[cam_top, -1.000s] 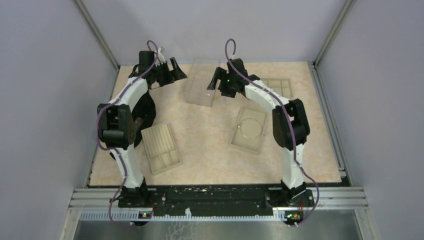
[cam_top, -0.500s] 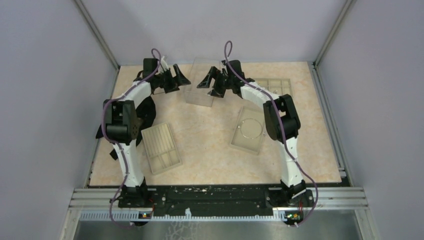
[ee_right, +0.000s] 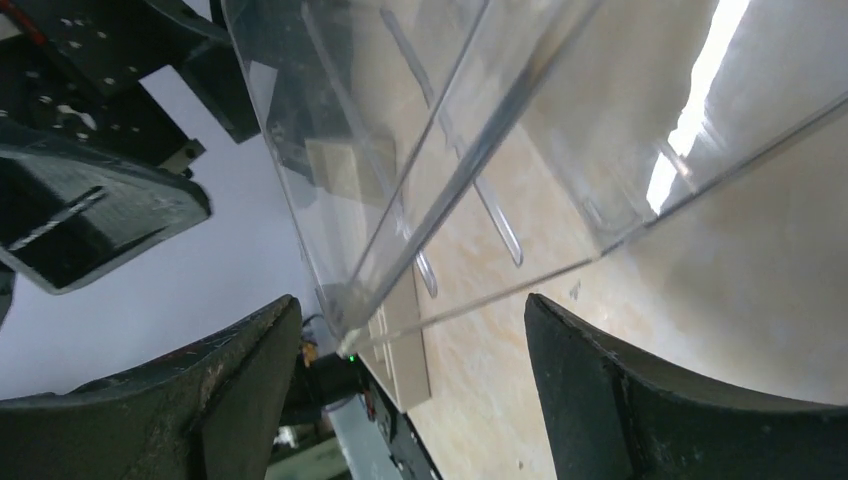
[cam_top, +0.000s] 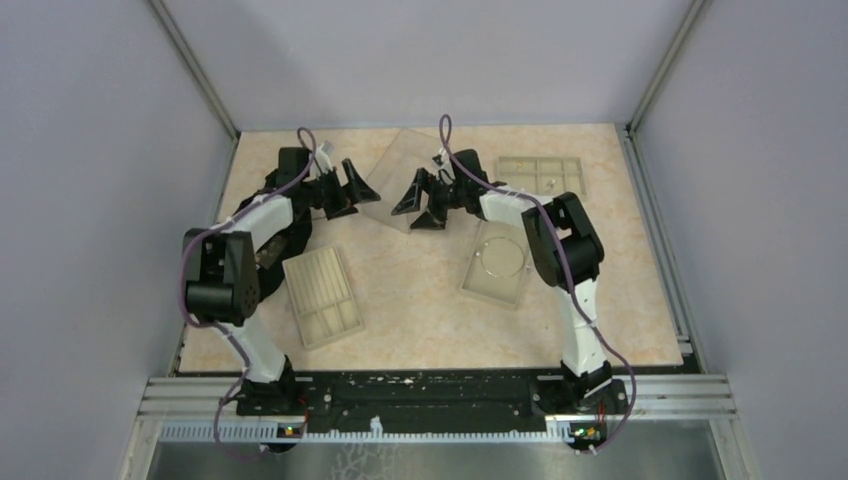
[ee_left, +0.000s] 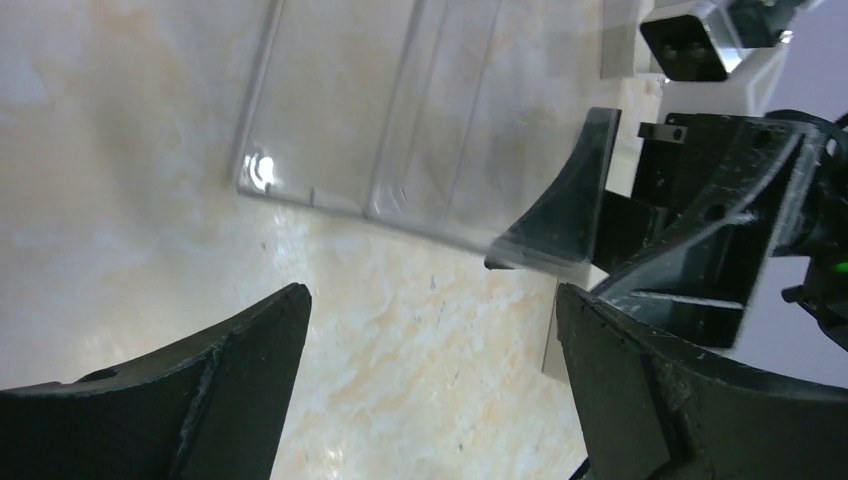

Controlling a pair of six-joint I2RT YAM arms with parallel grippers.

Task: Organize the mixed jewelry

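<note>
jaws both wide open, empty, flanking clear box (cam_top: 393, 172), silver hoop (cam_top: 478, 255) flat in tray (cam_top: 492, 290)

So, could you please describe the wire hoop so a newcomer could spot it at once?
Look at the right half of the table, at the flat beige tray beside the right arm. The silver wire hoop lies flat on it. It is the only large thin ring in sight; the ridged tray and the compartmented tray carry nothing like it.

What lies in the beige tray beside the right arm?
A thin silver wire hoop lies in the tray. The right arm covers the tray's far right corner, so anything there is hidden.
</note>
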